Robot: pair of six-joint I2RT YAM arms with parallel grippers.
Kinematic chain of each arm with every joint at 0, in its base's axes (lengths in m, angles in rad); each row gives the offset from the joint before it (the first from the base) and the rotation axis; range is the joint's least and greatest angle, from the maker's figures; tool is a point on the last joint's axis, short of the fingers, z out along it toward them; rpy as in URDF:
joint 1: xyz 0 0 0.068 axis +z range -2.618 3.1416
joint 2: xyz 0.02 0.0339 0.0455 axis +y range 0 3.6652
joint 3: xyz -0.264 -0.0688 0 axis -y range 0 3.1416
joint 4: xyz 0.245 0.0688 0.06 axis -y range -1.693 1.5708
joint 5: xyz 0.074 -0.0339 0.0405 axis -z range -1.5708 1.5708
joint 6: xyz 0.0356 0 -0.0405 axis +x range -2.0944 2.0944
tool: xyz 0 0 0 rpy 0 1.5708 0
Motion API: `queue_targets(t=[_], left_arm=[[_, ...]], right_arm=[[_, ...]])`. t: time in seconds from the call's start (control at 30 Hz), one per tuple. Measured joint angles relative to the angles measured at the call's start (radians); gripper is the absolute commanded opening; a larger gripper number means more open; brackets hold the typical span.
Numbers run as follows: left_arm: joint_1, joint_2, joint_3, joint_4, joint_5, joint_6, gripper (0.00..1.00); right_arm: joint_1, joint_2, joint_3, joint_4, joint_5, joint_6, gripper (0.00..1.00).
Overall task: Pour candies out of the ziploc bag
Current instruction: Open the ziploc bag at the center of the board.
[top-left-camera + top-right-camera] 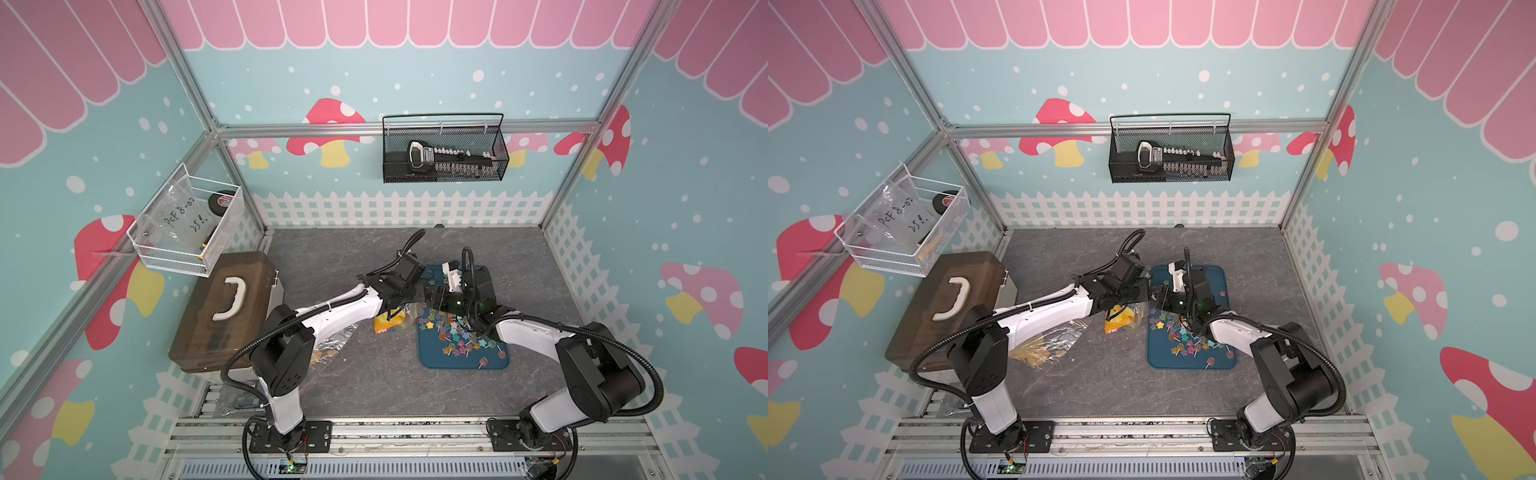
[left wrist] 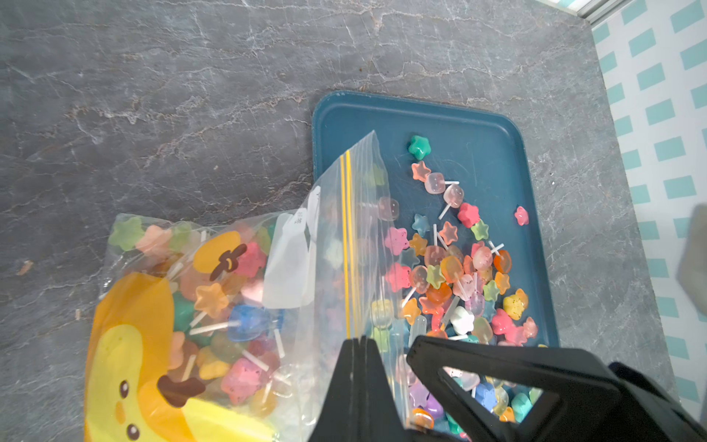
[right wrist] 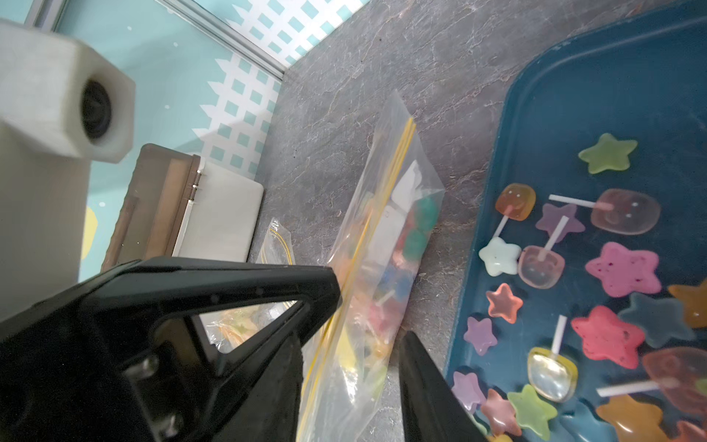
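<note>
Left gripper [image 2: 359, 346] is clamped on the bag [image 2: 237, 291] lip; the right gripper [image 3: 371, 317], jaws apart, should be closed squarely beside it.

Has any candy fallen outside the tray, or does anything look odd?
No spill shows: the loose candies all lie on the blue tray. The ziploc bag holds many more. One oddity: a second, crumpled bag lies under the left arm.

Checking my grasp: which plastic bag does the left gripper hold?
The banana-print ziploc bag at the tray, candies inside; the other bag lies crumpled by the brown box.
</note>
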Motion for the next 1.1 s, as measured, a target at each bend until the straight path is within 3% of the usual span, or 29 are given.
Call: queue_targets(t=[0.17,0.5,0.73,1.1], left_arm=[[0.002,0.000,0.000,0.002,0.001,0.000,0.00],[0.002,0.000,0.000,0.000,0.001,0.000,0.00],[0.002,-0.003,0.000,-0.006,-0.001,0.001,0.00],[0.002,-0.045,0.000,-0.011,-0.007,0.005,0.00]], right_arm=[[0.013,0.033,0.006,0.000,-0.006,0.003,0.28],[0.023,0.046,0.024,0.007,-0.022,0.013,0.00],[0.024,0.042,0.025,-0.007,-0.007,0.003,0.00],[0.032,0.001,0.050,-0.175,0.119,-0.069,0.00]])
